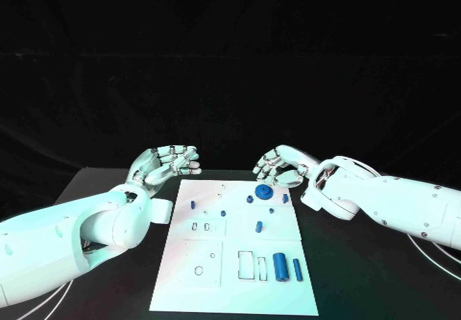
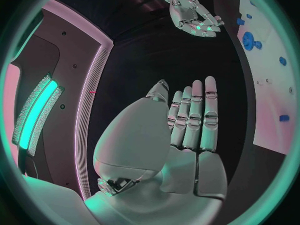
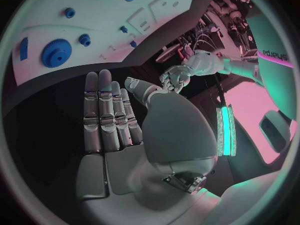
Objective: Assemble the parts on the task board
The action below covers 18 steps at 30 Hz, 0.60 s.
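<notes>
I have both hands empty with fingers apart, the left hand [image 1: 163, 163] and right hand [image 1: 280, 167] hovering over the bench [image 1: 115, 280] at the far end of the task board [image 1: 240, 293]. The blue gear [image 1: 262, 191] stands near that far edge and looks light, rigid and slick, so I'd pinch it by its toothed rim. The board's outlined recesses near me look unfilled, the blue cylinders lying beside them.

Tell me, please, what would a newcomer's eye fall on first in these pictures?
Probably the two silver hands, the left hand and the right hand, raised side by side at the far end of the white board, both empty with fingers apart. Next comes the blue gear standing out on the board's far part just below the right hand, then the big blue cylinder lying near the board's near right corner.
</notes>
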Motion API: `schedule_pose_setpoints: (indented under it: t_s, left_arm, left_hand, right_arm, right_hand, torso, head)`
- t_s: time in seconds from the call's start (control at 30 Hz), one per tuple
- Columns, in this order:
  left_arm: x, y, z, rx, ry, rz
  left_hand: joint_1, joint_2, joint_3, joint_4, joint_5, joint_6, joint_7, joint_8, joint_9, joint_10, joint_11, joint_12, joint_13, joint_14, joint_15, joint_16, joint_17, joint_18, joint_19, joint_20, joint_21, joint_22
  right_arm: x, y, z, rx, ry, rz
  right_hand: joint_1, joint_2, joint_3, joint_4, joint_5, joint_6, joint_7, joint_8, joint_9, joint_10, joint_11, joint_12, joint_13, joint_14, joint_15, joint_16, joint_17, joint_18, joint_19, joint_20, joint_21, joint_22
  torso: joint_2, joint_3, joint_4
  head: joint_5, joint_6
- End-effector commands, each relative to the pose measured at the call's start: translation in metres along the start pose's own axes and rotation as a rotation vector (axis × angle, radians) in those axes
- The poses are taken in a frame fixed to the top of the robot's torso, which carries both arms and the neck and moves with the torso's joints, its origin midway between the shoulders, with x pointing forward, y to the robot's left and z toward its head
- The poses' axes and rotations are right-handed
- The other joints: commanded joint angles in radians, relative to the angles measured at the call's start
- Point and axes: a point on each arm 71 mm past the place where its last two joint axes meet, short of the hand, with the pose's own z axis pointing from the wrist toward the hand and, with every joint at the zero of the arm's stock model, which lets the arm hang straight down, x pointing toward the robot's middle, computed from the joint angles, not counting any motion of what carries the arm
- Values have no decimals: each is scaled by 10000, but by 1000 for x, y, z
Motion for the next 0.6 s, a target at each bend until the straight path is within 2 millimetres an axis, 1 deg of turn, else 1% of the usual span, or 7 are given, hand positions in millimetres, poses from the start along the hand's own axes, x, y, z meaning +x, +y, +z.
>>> schedule_pose_setpoints:
  t_s: [0.03,0.07,0.1,0.23,0.37,0.47,0.6]
  left_arm:
    - [9,-6,-2,-10,582,-239]
    - [10,-7,-2,-16,611,-268]
    - [12,-8,-3,-24,660,-313]
    - [18,-11,-5,-47,809,-442]
    - [20,-13,-7,-63,895,-526]
    - [21,-13,-7,-84,915,-575]
    - [21,-14,-8,-77,905,-599]
  left_hand:
    - [44,-14,69,-3,-23,95,-28,-72,-23,111,6,-74,-11,113,-1,-10,37,127,127,14,-36,-37]
    - [30,-18,69,-1,-24,96,-27,-78,-26,119,8,-86,-13,116,-1,-15,43,126,138,12,-41,-43]
    - [28,-19,69,-1,-24,97,-27,-79,-26,121,8,-88,-13,116,-1,-16,44,125,140,12,-43,-44]
    - [1,-28,72,0,-25,103,-22,-94,-33,136,10,-120,-16,121,0,-31,58,123,166,8,-58,-60]
    - [1,-28,72,0,-25,103,-22,-94,-33,136,10,-120,-16,121,0,-31,58,123,166,8,-58,-60]
    - [-32,-36,78,1,-27,108,-19,-114,-43,156,12,-161,-19,127,2,-51,76,120,194,6,-80,-82]
    - [-50,-36,81,2,-27,112,-14,-123,-48,166,15,-181,-19,129,3,-61,85,119,206,5,-92,-93]
  right_arm:
    - [2,4,2,1,514,-2898]
    - [1,5,2,-6,512,-3078]
    - [1,6,3,-12,519,-3361]
    - [2,10,6,-4,614,-4081]
    - [5,15,10,-19,736,-4593]
    - [7,16,12,6,814,-4844]
    - [9,17,15,39,946,-5054]
  right_hand:
    - [-11,-138,-107,-14,71,150,-67,-14,15,280,-144,-74,64,639,-204,517,396,115,458,-234,568,329]
    - [-11,-138,-107,-14,71,150,-67,-14,15,280,-144,-74,64,639,-204,517,396,115,458,-234,568,329]
    - [-90,-217,-160,55,85,134,-144,-81,10,469,-224,-86,145,1346,-340,1225,868,125,853,-367,1047,612]
    - [-273,-465,-92,309,17,67,-139,-248,19,436,-214,-326,307,1444,-366,2297,1840,83,977,-448,1733,1123]
    - [-328,-677,-32,519,-13,-67,-54,-385,51,95,-96,-590,450,1334,-284,3360,2881,-112,1312,-401,3063,2721]
    - [-277,-800,-36,656,17,-147,-24,-439,126,-209,-49,-619,623,1228,-206,4780,4403,-231,1444,-327,4070,3956]
    - [-227,-822,-52,758,20,-210,-2,-469,191,-456,-16,-562,743,1397,-169,6111,5854,-414,1843,-273,5218,5439]
  torso:
    - [302,-46,69]
    - [348,-51,85]
    - [371,-57,90]
    - [510,-89,119]
    - [629,-103,122]
    - [698,-108,144]
    - [777,-120,178]
  head:
    - [-70,49]
    - [-84,73]
    - [-84,68]
    - [-116,88]
    - [-120,113]
    - [-149,103]
    - [-177,89]
